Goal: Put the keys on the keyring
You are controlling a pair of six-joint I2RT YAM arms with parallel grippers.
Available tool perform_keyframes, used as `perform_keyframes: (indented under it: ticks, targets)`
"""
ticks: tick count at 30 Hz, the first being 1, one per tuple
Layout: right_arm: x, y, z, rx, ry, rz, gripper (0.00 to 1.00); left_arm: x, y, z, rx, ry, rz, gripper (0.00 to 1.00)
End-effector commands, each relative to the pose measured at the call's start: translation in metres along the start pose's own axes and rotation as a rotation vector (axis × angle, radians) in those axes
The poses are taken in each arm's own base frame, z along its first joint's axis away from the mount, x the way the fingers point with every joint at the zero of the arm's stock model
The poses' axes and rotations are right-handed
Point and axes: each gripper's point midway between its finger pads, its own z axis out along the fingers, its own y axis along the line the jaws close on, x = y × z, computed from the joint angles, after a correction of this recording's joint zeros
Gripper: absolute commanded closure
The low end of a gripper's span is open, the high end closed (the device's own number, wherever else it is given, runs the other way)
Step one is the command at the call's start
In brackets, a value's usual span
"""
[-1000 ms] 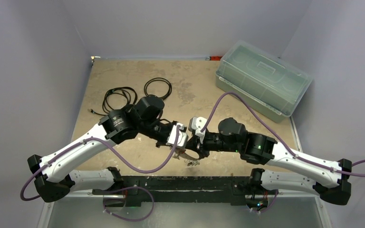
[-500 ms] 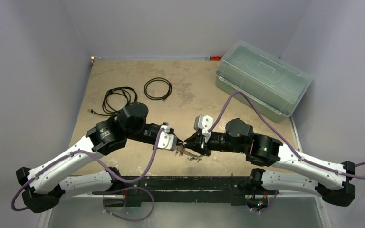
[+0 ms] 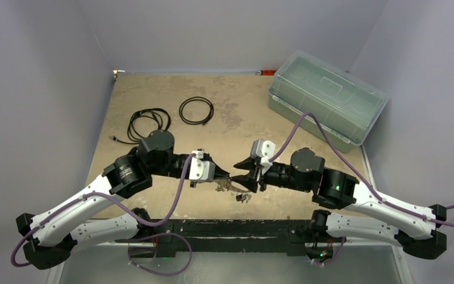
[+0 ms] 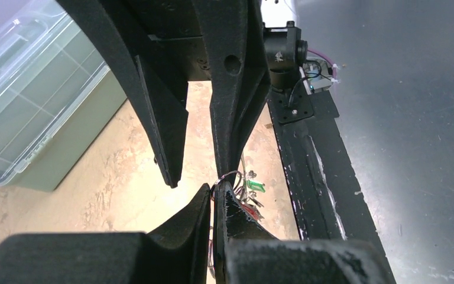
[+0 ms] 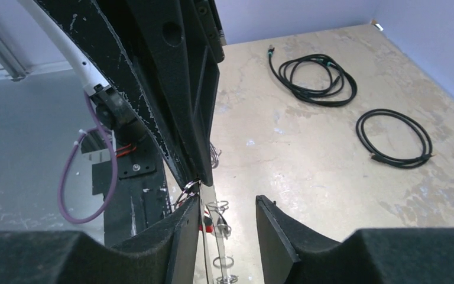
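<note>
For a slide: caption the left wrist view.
Left fingers pinch the keyring, coloured keys dangling beside it, right fingers open just beyond.

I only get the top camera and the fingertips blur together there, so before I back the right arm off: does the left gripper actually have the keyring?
Observer: Yes. In the left wrist view the left gripper is shut, with the keyring wire pinched at its tips.
Operator: And the right one?
Observer: The right gripper is open. Its own camera shows its fingers apart with a clear gap between them.
Operator: Any keys nearby?
Observer: A green key shows just past the left tips, beside the rail. I can't tell whether it is on the ring.
</note>
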Motion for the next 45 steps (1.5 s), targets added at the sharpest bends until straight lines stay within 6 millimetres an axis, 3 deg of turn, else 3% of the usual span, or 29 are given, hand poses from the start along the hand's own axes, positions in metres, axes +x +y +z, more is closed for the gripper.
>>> perform_keyframes:
  ticks: [1, 8, 22, 23, 34, 45]
  targets:
    - [-0.032, -0.010, -0.010, 0.060, -0.097, 0.000, 0.57, -0.028, 0.012, -0.005, -0.080, -0.102, 0.023, 1.00]
    - [-0.027, -0.012, -0.008, 0.070, -0.081, 0.003, 0.55, -0.048, 0.028, -0.012, -0.184, -0.178, 0.007, 1.00]
    - [-0.043, -0.023, -0.025, 0.138, -0.169, 0.006, 0.48, -0.051, 0.057, -0.021, -0.385, -0.267, -0.129, 1.00]
    - [-0.044, -0.025, -0.027, 0.152, -0.179, 0.009, 0.47, -0.060, 0.059, -0.025, -0.406, -0.312, -0.115, 1.00]
    - [-0.067, -0.028, -0.043, 0.176, -0.354, 0.004, 0.60, -0.053, 0.074, -0.033, -0.536, -0.458, -0.253, 1.00]
    - [-0.065, -0.025, -0.020, 0.149, -0.373, -0.045, 0.63, -0.051, 0.074, -0.038, -0.563, -0.620, -0.309, 1.00]
